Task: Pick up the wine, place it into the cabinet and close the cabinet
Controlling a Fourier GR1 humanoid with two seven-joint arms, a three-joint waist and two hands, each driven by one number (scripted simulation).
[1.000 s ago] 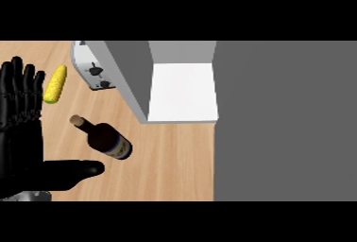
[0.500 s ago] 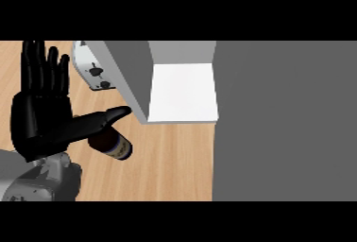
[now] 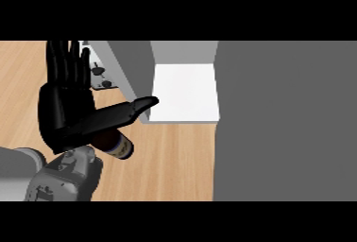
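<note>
We see one black hand (image 3: 66, 111) filling the left part of the head view, its grey forearm (image 3: 59, 177) coming in from seven o'clock. By its thumb we take it for the left hand. Its fingers (image 3: 68, 61) stretch straight toward twelve o'clock and the thumb (image 3: 125, 112) sticks out toward two o'clock, so the hand is spread flat and grasps nothing. The wine (image 3: 118, 145) lies on the wooden worktop (image 3: 174, 160) directly beneath the palm; only its lower end with a pale label shows, at five o'clock from the palm. We cannot tell whether the hand touches it. The cabinet (image 3: 185, 90) stands open at twelve o'clock, its white floor bare, and a silver appliance with small dark knobs stands beside the fingers.
</note>
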